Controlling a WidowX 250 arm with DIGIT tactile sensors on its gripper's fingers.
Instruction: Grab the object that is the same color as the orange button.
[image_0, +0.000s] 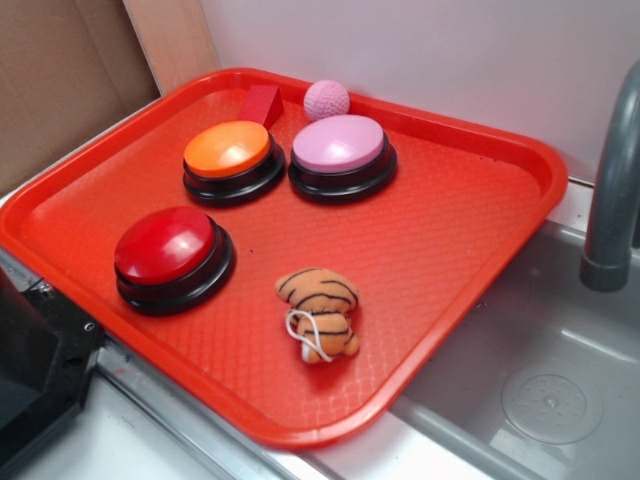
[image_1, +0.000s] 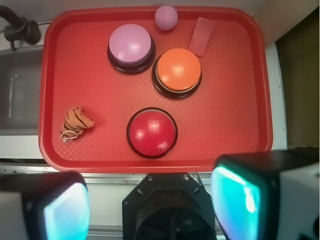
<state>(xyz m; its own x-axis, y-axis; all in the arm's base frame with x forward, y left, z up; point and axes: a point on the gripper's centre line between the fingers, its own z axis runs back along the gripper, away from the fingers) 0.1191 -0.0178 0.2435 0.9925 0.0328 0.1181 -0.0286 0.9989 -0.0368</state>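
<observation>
Three buttons, one ball, one wedge and one plush tiger lay on a red tray (image_0: 470, 260).

The tool (image_1: 150, 205) hung high above the tray's near edge, its two fingers (image_1: 240, 197) spread wide apart, blurred and cut off by the wrist frame, gripping nothing. The orange plush tiger (image_0: 318, 312) lay alone near the tray's sink-side edge, its white string loop showing. The orange button (image_0: 232, 160) stood beside the pink button (image_0: 342, 156), the red button (image_0: 172, 258) apart. The pink ball (image_0: 326, 99) and the red wedge (image_0: 262, 103), partly hidden behind the orange button, sat at the far rim.
</observation>
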